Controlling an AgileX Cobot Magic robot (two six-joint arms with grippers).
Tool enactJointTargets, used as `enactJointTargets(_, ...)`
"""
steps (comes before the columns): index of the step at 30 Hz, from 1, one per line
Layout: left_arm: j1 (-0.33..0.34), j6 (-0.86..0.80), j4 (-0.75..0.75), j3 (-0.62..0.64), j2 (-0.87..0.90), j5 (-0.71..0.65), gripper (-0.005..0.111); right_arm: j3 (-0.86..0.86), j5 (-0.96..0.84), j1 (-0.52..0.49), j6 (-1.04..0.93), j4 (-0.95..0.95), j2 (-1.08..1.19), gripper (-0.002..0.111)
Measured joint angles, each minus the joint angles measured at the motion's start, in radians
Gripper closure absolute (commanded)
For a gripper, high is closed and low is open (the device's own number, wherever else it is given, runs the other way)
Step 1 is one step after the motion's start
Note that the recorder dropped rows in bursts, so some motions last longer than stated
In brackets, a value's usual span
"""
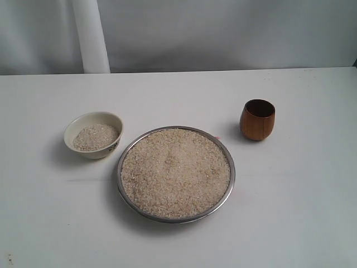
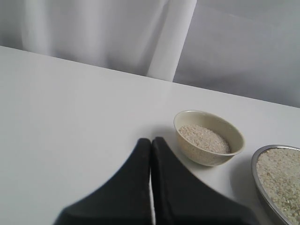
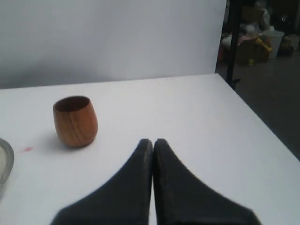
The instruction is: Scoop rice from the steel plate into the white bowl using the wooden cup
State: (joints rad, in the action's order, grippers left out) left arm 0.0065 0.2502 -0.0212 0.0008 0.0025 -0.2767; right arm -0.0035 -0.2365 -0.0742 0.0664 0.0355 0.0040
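The wooden cup (image 1: 257,119) stands untouched near the steel plate (image 1: 119,177) of rice (image 1: 175,172); the white bowl (image 1: 89,152) sits across the plate. Fetching the cup comes first: left gripper (image 2: 151,140) and right gripper (image 3: 153,140) are closed, empty; the right must open.

Bright diffuse light, soft shadows left of white bowl (image 1: 96,151) and wooden cup (image 1: 257,125), wrist views slightly soft
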Motion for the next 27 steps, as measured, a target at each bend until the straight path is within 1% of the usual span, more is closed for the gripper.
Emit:
enactJointTargets(2, 0.0, 0.0, 0.0, 0.0, 0.0, 0.0, 0.107, 0.0, 0.067, 0.0, 0.009, 0.0, 0.0, 0.108)
enactJointTargets(5, 0.0, 0.0, 0.0, 0.0, 0.0, 0.0, 0.107, 0.0, 0.216, 0.0, 0.015, -0.018, 0.0, 0.108)
enactJointTargets(10, 0.0, 0.0, 0.0, 0.0, 0.0, 0.0, 0.107, 0.0, 0.494, 0.0, 0.015, -0.117, 0.0, 0.108)
enactJointTargets(13, 0.0, 0.0, 0.0, 0.0, 0.0, 0.0, 0.107, 0.0, 0.602, 0.0, 0.02, -0.141, 0.0, 0.108)
enactJointTargets(16, 0.0, 0.0, 0.0, 0.0, 0.0, 0.0, 0.107, 0.0, 0.64, 0.0, 0.02, -0.141, 0.0, 0.108)
enactJointTargets(27, 0.0, 0.0, 0.0, 0.0, 0.0, 0.0, 0.107, 0.0, 0.65, 0.0, 0.02, -0.139, 0.0, 0.108)
